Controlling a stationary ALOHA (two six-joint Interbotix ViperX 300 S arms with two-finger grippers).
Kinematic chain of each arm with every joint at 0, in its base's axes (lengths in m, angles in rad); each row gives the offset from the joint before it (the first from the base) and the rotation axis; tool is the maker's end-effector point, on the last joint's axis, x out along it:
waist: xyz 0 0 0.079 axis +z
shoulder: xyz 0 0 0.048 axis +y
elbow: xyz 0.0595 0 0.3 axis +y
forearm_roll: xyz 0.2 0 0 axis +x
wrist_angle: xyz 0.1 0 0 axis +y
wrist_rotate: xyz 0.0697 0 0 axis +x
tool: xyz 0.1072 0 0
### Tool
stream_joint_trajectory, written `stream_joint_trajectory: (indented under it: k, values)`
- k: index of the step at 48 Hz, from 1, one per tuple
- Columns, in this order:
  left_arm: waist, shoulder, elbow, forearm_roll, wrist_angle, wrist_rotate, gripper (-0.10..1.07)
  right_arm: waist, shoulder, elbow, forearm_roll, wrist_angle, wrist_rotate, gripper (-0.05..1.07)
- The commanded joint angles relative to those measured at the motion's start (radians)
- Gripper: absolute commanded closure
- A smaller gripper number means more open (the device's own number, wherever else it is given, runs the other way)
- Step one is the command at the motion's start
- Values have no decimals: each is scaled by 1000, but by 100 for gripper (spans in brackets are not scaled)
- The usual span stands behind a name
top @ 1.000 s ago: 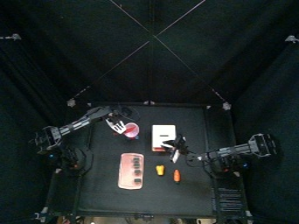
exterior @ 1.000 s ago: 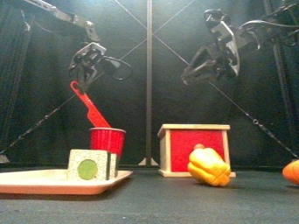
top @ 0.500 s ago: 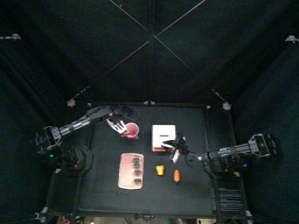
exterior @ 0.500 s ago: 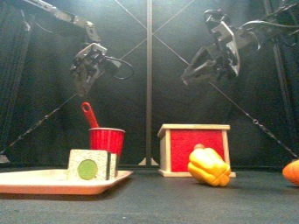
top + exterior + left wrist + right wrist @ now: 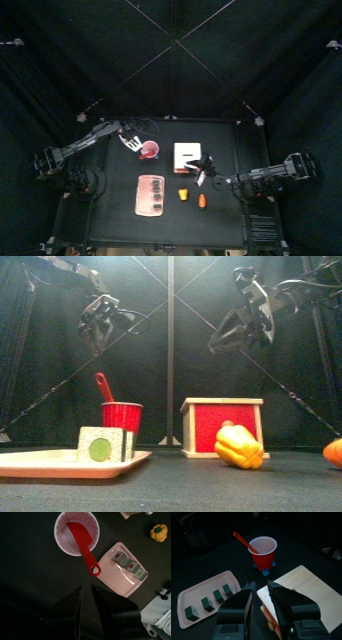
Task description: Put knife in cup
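Note:
The red cup (image 5: 122, 417) stands upright on the table behind the tray. The red knife (image 5: 100, 387) stands in it, blade down, its handle leaning out over the rim. The left wrist view looks down on the cup (image 5: 61, 542) with the knife (image 5: 83, 548) standing in it. My left gripper (image 5: 100, 322) hangs well above the cup, open and holding nothing. The right gripper (image 5: 249, 318) hangs open and high over the white box; its wrist view shows the cup (image 5: 263, 557) and the knife (image 5: 242, 539) beyond its jaws.
A pink tray (image 5: 40, 462) with green-and-white blocks lies front left. A white box (image 5: 221, 426) with a red inside stands to the right of the cup. A yellow pepper (image 5: 237, 446) and an orange piece (image 5: 333, 453) lie in front.
The left gripper held the knife slanted above the cup; it has let go, the knife has dropped into the cup, and the gripper has risen slightly. The right arm stayed still.

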Motion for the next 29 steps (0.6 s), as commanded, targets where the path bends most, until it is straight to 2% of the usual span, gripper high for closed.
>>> stream_joint_trajectory:
  k: [1, 8, 18, 29]
  values:
    - [0, -14, -14, -2, -3, 3, 34, 2, -14, -8, 3, 5, 2, 35]
    - [-2, -20, -14, -2, -5, 6, 35, 5, -17, -11, 17, 5, -2, 35]
    - [-2, -94, 3, -2, -61, 35, 35, 8, -21, -8, 35, 5, 0, 35]
    - [-55, -230, 160, -21, -244, 48, 35, 8, -20, -9, 46, 5, 0, 35]
